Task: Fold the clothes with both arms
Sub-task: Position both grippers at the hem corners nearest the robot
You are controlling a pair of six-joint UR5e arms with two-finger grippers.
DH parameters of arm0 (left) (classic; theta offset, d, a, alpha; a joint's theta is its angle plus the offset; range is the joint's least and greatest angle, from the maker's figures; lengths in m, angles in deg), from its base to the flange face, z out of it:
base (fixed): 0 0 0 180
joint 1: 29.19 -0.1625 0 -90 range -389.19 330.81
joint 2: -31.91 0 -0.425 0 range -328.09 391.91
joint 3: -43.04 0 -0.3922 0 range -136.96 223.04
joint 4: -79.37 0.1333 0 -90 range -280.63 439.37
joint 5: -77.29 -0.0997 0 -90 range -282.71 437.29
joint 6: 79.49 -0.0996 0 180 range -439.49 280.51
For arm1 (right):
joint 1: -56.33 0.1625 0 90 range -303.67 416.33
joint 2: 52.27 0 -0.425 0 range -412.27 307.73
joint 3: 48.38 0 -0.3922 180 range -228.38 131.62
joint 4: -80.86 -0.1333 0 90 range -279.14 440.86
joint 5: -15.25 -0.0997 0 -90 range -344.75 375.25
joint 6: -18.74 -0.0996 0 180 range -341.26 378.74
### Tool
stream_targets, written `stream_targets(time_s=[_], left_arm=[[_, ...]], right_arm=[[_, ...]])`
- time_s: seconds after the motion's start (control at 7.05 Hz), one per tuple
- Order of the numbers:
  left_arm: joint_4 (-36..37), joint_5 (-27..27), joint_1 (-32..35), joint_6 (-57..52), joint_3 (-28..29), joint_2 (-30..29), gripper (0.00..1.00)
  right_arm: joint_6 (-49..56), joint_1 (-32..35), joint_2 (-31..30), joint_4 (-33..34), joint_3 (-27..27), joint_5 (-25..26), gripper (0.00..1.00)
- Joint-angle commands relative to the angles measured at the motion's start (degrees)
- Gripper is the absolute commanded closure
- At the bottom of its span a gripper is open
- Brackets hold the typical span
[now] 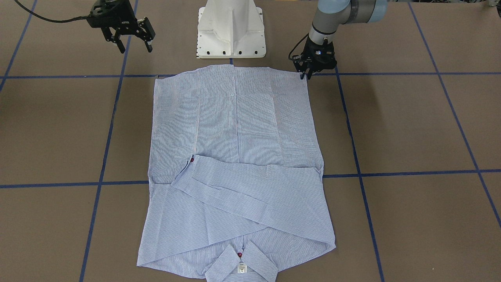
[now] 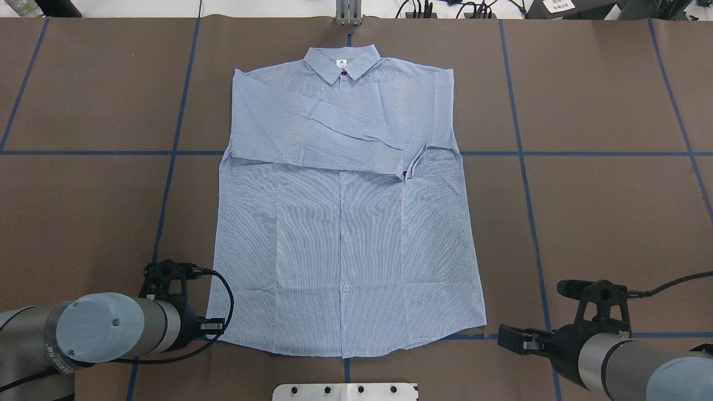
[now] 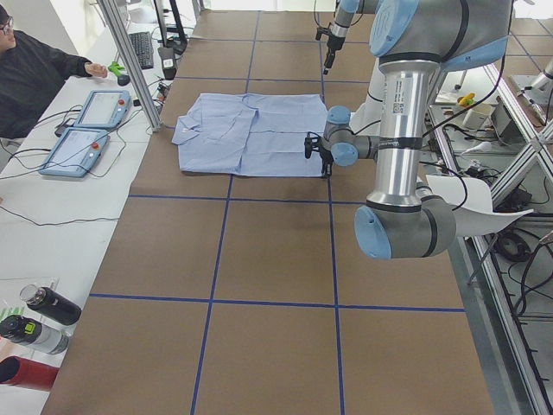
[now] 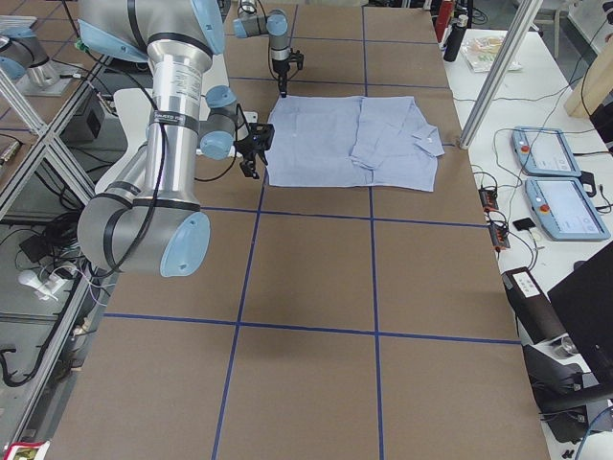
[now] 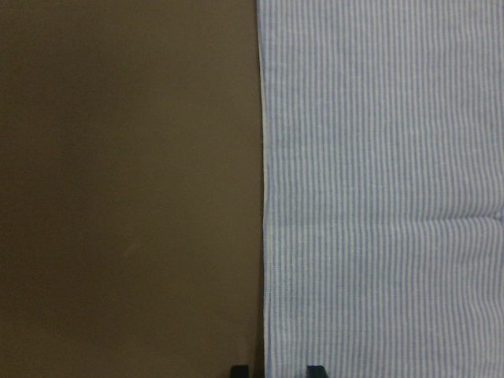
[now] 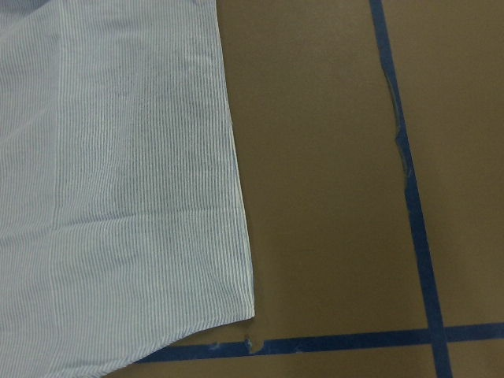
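Observation:
The light blue striped shirt (image 1: 235, 129) lies flat and buttoned on the brown table, collar (image 2: 341, 61) at the far side. Both sleeves are folded across its chest. My left gripper (image 1: 305, 74) points straight down at the hem corner on my left. In the left wrist view its fingertips (image 5: 239, 369) stand a little apart astride the shirt's side edge (image 5: 264, 236), open, and the cloth there lies flat. My right gripper (image 1: 134, 44) hangs open above bare table, off the other hem corner (image 6: 250, 315). Its fingers are out of the right wrist view.
The white pedestal base (image 1: 231, 31) stands just behind the hem. Blue tape lines (image 2: 523, 184) grid the table. A side bench holds teach pendants (image 3: 86, 130) and bottles (image 3: 39, 316), with a person (image 3: 30, 73) seated there. Bare table (image 2: 613, 223) lies on both sides of the shirt.

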Motion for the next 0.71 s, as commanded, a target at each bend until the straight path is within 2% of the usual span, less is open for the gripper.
stream_targets(time_s=[0.0,0.57], left_arm=[[0.0,0.0,-0.1,0.1,0.0,-0.1,0.69],[0.0,0.8,-0.2,0.2,-0.2,-0.1,0.75]], right_arm=[[0.0,0.0,0.0,0.1,0.0,0.0,0.00],[0.0,0.0,0.0,0.0,0.0,0.0,0.00]])
